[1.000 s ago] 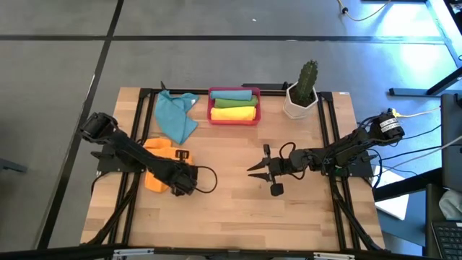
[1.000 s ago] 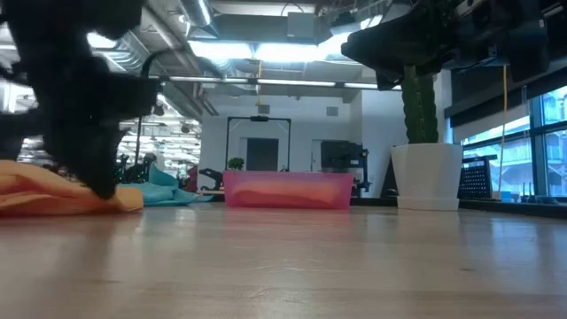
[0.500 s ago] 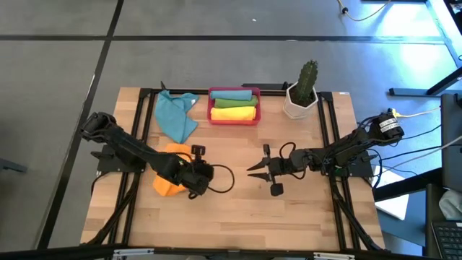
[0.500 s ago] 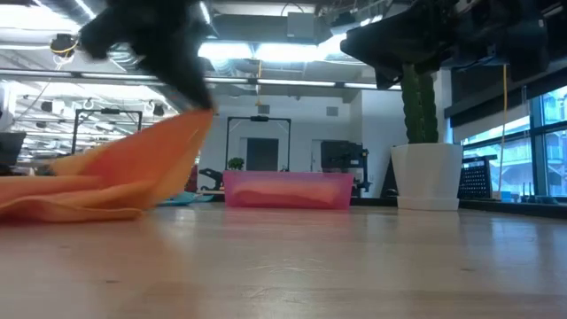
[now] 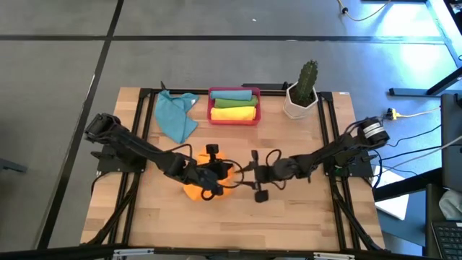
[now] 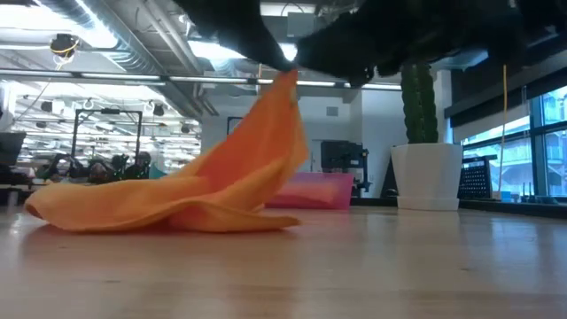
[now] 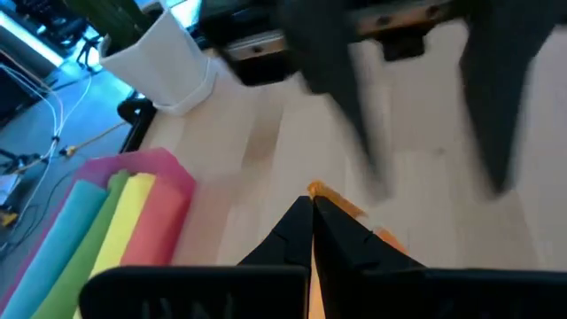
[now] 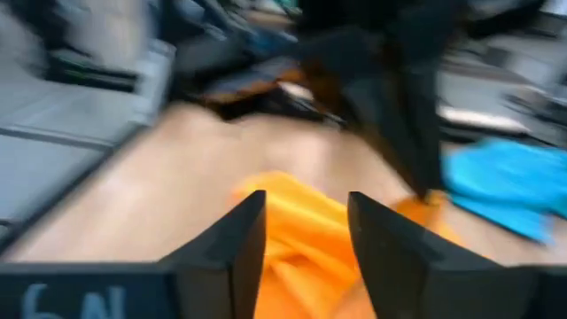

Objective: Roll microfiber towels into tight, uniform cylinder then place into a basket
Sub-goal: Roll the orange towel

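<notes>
The left hand (image 5: 225, 173) pinches a corner of the orange towel (image 6: 177, 190), lifting it above the middle of the tabletop (image 5: 303, 209). Just beside it, the right hand (image 5: 245, 177) hovers with fingers spread.

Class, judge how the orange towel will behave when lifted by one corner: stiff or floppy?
Probably floppy: the orange towel hangs in soft folds from the corner pinched by the left gripper, its rest slumped on the table. It likely weighs little, rising from one pinch.
</notes>
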